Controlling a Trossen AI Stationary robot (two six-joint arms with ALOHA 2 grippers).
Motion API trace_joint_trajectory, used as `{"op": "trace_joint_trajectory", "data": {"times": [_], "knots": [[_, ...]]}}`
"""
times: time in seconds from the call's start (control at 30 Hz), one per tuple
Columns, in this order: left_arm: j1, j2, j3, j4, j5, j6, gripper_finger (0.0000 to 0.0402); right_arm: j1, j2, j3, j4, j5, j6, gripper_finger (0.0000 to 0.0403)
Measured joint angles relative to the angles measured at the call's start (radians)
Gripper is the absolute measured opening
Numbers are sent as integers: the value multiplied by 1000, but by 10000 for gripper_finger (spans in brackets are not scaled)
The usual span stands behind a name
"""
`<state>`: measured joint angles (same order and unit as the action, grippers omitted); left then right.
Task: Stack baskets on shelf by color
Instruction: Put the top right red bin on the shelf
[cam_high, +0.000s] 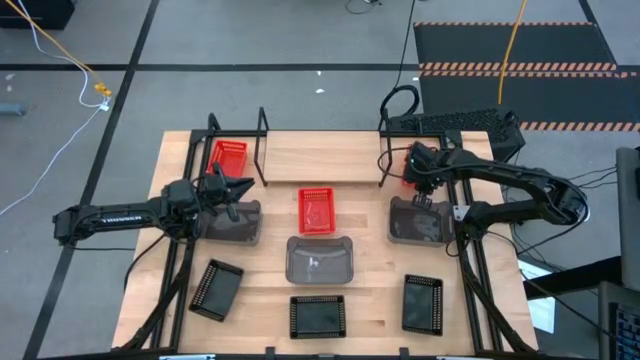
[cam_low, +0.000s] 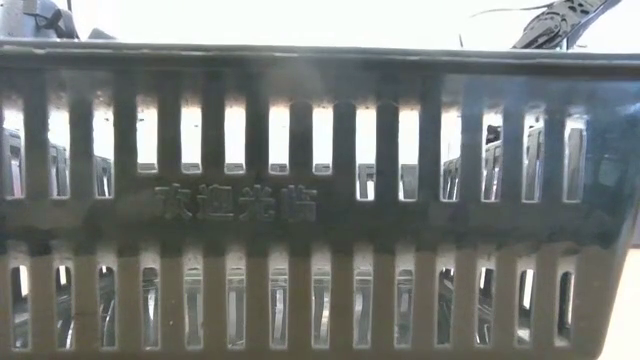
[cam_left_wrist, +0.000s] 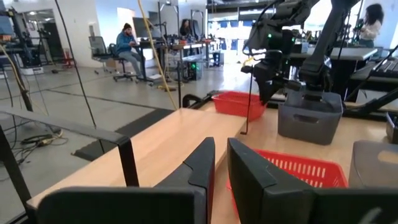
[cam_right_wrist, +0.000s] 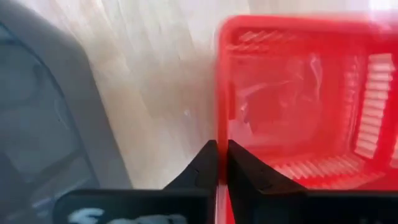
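Wooden tabletop (cam_high: 375, 300) under you is crowded: no basket sits on the shelf (cam_high: 320, 155), while greys and blacks wait unsorted below. Your right gripper (cam_right_wrist: 218, 163) has pinched shut on the rim of a perforated red basket (cam_right_wrist: 298, 99) beside the shelf's right frame; your left gripper (cam_left_wrist: 219, 165) hangs nearly closed, holding nothing.

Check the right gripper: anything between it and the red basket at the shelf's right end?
Nothing visible. The right gripper is shut on the rim of the red basket, its fingers pinching the wall. A grey basket sits beside it on the table, not between them. The left gripper waits near the shelf's left end.
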<state>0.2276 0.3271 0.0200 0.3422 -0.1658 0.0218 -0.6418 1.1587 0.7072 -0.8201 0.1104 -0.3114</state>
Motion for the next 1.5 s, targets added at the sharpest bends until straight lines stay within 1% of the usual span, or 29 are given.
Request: {"op": "trace_joint_trajectory", "data": {"times": [0.03, 0.1, 0.13, 0.23, 0.3, 0.37, 0.43, 0.53, 0.7, 0.83, 0.9, 1.03, 1.1, 1.17, 1.2, 1.27, 1.5], "knots": [[0, 0, 0, 9, 0, -1, 47, 1, -1, 15, -18, 13, 8, 12], [0, 0, 1, 23, 0, -4, 47, 13, -5, 61, -73, 80, 45, 8], [0, 0, 1, 26, 0, -4, 47, 22, -7, 90, -105, 142, 73, 6], [0, 0, 1, 26, 0, -10, 47, 62, -20, 198, -195, 383, 136, 6], [0, 0, 1, 26, -1, -18, 47, 92, -29, 280, -238, 496, 137, 5], [0, 0, 1, 26, -1, -24, 47, 116, -37, 362, -249, 555, 108, 4], [0, 0, 1, 27, -1, -25, 47, 134, -38, 451, -244, 571, 76, 3], [0, 0, 1, 29, -1, -30, 47, 143, -37, 557, -198, 571, 21, 3], [0, 0, 1, 29, -2, -29, 47, 157, 12, 672, -41, 562, -63, 3], [0, 0, 1, 29, -2, -27, 47, 198, 129, 756, 19, 435, -76, 3], [0, 0, 1, 29, -3, -25, 47, 218, 207, 784, 46, 413, -120, 3], [0, 0, 1, 29, -13, -19, 47, 240, 358, 823, 26, 394, -211, 2], [0, 0, 1, 26, -13, -23, 47, 240, 414, 824, -6, 329, -235, 2], [0, 0, 1, 10, -13, -24, 47, 234, 461, 824, -31, 236, -243, 2], [0, 0, 1, -2, -13, -26, 47, 230, 481, 824, -45, 194, -239, 2], [0, 0, 1, -29, -13, -28, 47, 226, 512, 824, -67, 145, -223, 3], [0, 0, 1, -55, -13, -41, 47, 214, 586, 825, -107, 98, -119, 5]]}}
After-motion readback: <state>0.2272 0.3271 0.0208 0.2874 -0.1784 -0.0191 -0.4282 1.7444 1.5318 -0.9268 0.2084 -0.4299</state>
